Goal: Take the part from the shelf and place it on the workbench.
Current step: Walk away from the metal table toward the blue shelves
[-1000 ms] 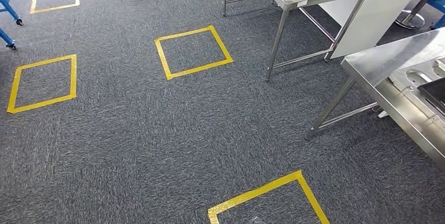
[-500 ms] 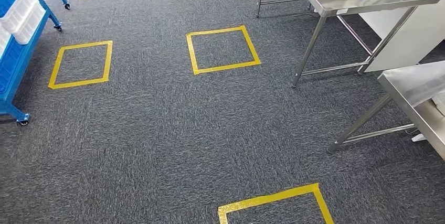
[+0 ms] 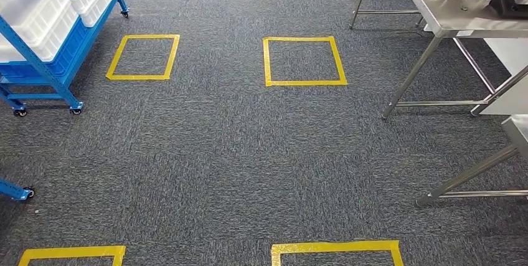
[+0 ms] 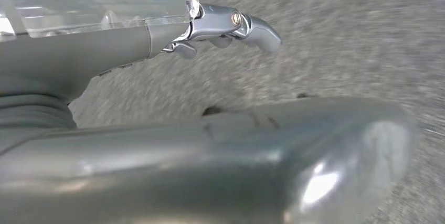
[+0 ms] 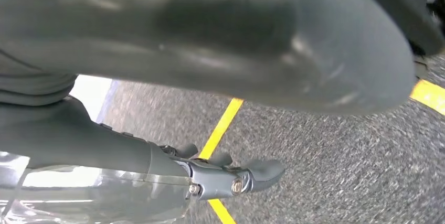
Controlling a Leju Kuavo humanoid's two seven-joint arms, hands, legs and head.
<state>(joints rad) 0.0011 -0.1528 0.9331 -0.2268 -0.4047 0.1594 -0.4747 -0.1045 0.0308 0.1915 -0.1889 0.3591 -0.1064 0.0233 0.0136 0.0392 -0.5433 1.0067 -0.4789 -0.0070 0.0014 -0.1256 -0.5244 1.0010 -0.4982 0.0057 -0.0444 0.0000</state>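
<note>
Grey speckled carpet [image 3: 218, 154] fills the head view, marked with yellow tape squares: parts of two at the bottom edge [image 3: 336, 248], two whole ones higher up, the nearer-centre one [image 3: 303, 60] and one to its left [image 3: 143, 57], and more at the top edge. At the right edge stands the leg of a steel table [image 3: 473, 175], and further back, in the upper right, a steel workbench [image 3: 454, 14] carries crumpled clear plastic and a dark object at its corner. In the upper left a blue wheeled shelf [image 3: 43, 73] holds white bins [image 3: 37, 10]; what lies in them I cannot tell, so the part cannot be made out. In the wrist views the left hand [image 4: 220, 30] hangs over the carpet with its fingers loosely extended and nothing in them, and the right hand [image 5: 225, 174] likewise hangs empty, fingers apart, above a yellow tape line [image 5: 220, 129].
</note>
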